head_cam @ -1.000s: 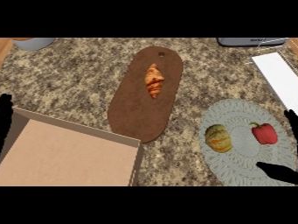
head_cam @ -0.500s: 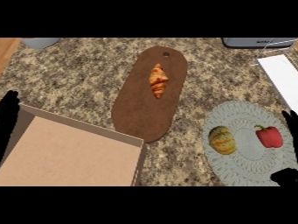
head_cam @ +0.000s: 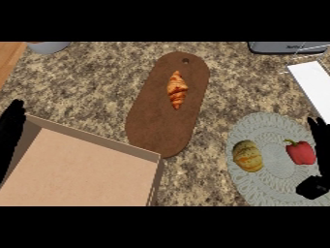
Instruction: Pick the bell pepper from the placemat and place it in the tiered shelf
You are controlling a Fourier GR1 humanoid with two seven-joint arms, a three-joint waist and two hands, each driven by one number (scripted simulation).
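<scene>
Now the black right hand (head_cam: 327,157) stands open, fingers up and thumb out, just beside the shiny red bell pepper (head_cam: 301,152) (not touching) on the round pale placemat (head_cam: 267,186); the black left hand (head_cam: 2,143) rests open.

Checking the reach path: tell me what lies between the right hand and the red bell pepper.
In the head view, only a narrow strip of the round pale woven placemat separates the right hand from the red bell pepper; nothing stands there.

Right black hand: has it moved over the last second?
Yes. The right black hand has edged slightly nearer the red bell pepper lying still on the round pale placemat.
</scene>
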